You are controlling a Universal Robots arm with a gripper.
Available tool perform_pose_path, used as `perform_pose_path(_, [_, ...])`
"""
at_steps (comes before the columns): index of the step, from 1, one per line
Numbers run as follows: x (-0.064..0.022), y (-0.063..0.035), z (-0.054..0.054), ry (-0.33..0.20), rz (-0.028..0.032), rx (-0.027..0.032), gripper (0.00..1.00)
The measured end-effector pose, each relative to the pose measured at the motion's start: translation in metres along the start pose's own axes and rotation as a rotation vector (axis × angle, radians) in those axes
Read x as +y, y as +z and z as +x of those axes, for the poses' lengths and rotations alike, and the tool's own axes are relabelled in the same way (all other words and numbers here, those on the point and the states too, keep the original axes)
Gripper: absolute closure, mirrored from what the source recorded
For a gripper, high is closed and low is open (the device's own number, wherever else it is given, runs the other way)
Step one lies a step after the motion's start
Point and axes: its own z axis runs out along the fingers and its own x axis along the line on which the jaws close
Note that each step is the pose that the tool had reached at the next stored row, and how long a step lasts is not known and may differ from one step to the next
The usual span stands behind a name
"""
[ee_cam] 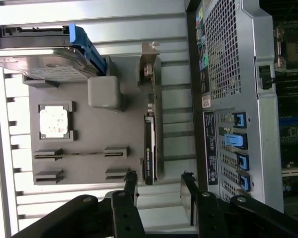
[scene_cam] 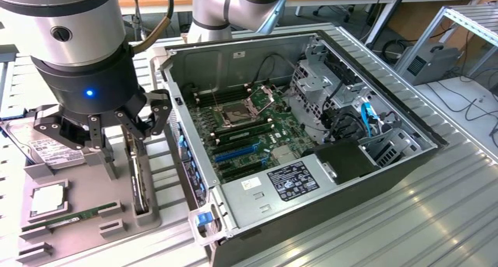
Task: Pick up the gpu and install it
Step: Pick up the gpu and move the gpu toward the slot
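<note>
1. Ribbed metal forms the surface (scene_cam: 389,232), with desks and cables behind it in the exterior view.
2. An open case (scene_cam: 225,60) lies on its side in the middle of the surface, and its board (scene_cam: 249,127) faces up.
3. A grey tray (scene_cam: 90,188) sits just beside the case, at the exterior view's left.
4. The tray carries a drive (scene_cam: 46,147), a CPU (scene_cam: 48,200) and a RAM stick (scene_cam: 70,217). The drive is at the far end, the CPU is in a square pocket, and the stick lies in low clips.
5. The gpu (scene_cam: 139,174) stands on its long edge in a slotted holder on the side of the tray nearest the case. It is a dark card, and the wrist view shows a silvery bracket at the end towards the drive.
6. The hand (scene_cam: 121,136) hangs over the tray right above the gpu. It is only part open and holds nothing.
7. In the wrist view one end of the gpu lies between the two fingers (ee_cam: 188,193), nearer one than the other. Neither finger appears to touch it.
</note>
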Motion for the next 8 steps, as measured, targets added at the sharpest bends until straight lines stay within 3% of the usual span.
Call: perform_pose_path(8, [-0.0002, 0.0048, 0.0001, 0.000, 0.0000, 0.0000, 0.52])
